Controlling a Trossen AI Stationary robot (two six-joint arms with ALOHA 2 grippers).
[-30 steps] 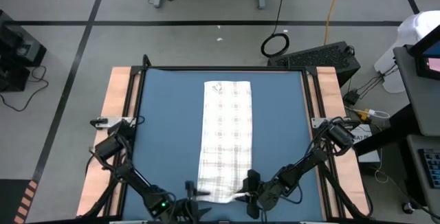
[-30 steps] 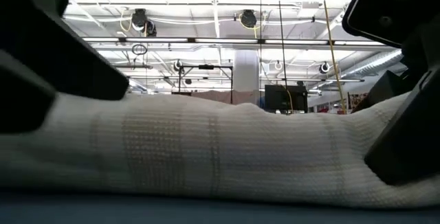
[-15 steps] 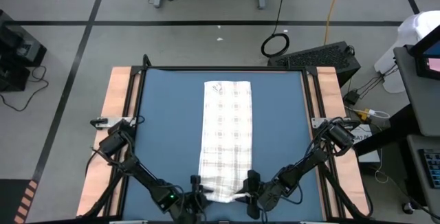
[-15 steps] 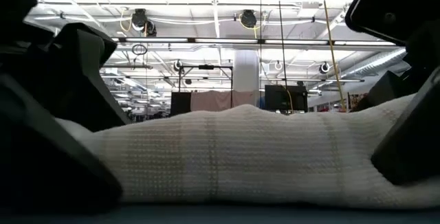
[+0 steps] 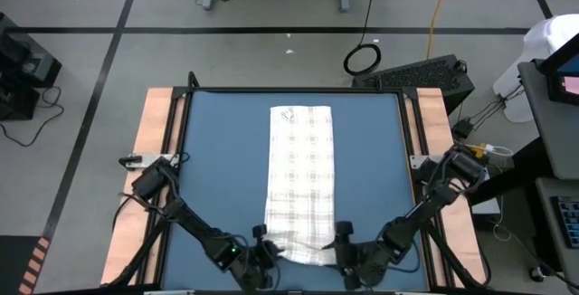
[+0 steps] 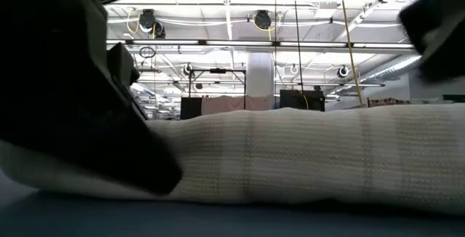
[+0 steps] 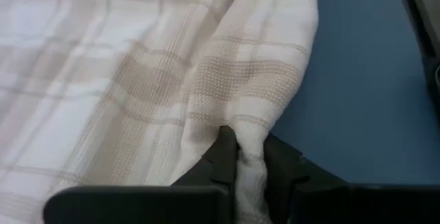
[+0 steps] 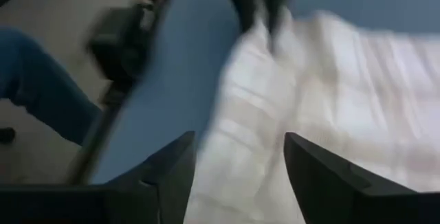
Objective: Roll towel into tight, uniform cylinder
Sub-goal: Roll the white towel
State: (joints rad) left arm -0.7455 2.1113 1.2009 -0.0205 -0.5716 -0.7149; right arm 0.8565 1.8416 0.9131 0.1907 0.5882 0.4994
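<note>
The white towel (image 5: 300,182) with faint checked lines lies lengthwise on the blue mat (image 5: 217,168). Its far end is flat and its near end (image 6: 290,157) is bunched into a low hump. My left gripper (image 5: 264,250) is at the towel's near left corner and is shut on the cloth (image 7: 240,162). My right gripper (image 5: 342,241) stands open at the near right corner, and the towel shows between its spread fingers (image 8: 237,176). My left gripper pinches a raised fold at the towel's near left corner (image 7: 242,141) between its two fingers. It comes in low from the table's near left. The rest of the towel lies slack on the mat. Whether my right gripper touches the towel, I cannot tell.
Bare blue mat lies on both sides of the towel. Wooden table strips (image 5: 154,141) flank the mat. A black device (image 5: 425,73) and a white rounded object (image 5: 547,42) stand beyond the far right corner. A person's leg in blue (image 8: 41,80) shows beside the table.
My left gripper has shut on the towel's near left corner. My right gripper has let go of the near right corner, risen off the cloth and shifted slightly right. The towel's near end has stayed bunched.
</note>
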